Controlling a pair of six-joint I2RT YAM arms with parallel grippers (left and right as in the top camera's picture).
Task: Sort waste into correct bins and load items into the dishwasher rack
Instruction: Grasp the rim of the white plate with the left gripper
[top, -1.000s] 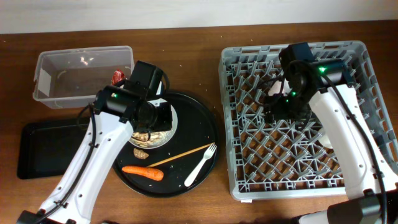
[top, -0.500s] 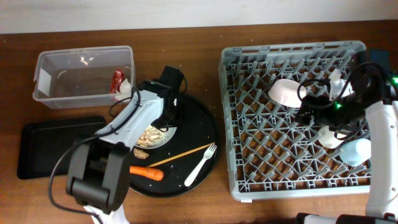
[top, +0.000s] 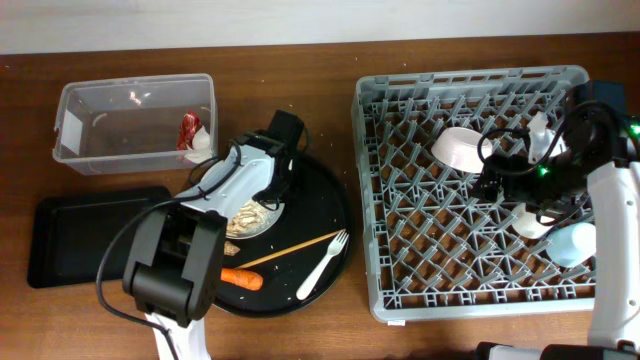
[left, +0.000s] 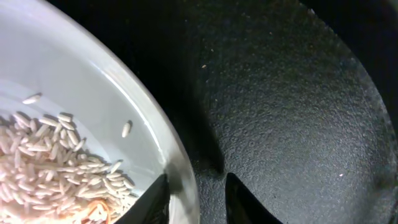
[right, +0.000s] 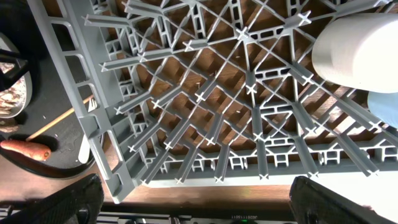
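Note:
The white plate (top: 240, 215) holds beige food scraps (top: 243, 212) on the round black tray (top: 320, 200). My left gripper (top: 272, 195) is nearly closed and straddles the plate's right rim (left: 183, 180), inner finger against it, over the scraps (left: 56, 162). The carrot (top: 240, 278), chopstick (top: 290, 250) and fork (top: 325, 262) lie on the round tray. The red wrapper (top: 188, 128) and white tissue (top: 202, 142) lie in the clear tub (top: 100, 150). My right gripper (top: 493, 183) is wide open and empty above the grey rack (top: 400, 250), near the cream bowl (top: 460, 147) and cups (top: 570, 240).
The shallow black tray (top: 85, 238) lies at the left, below the tub. The right wrist view shows my open right gripper (right: 208, 202), rack pegs (right: 205, 112), a white cup (right: 357, 50), and the carrot (right: 25, 149) past the rack's edge.
My right arm has swung from the rack's upper middle to its right side, uncovering the cream bowl in the rack. My left arm has dropped low, its gripper at the plate's right rim.

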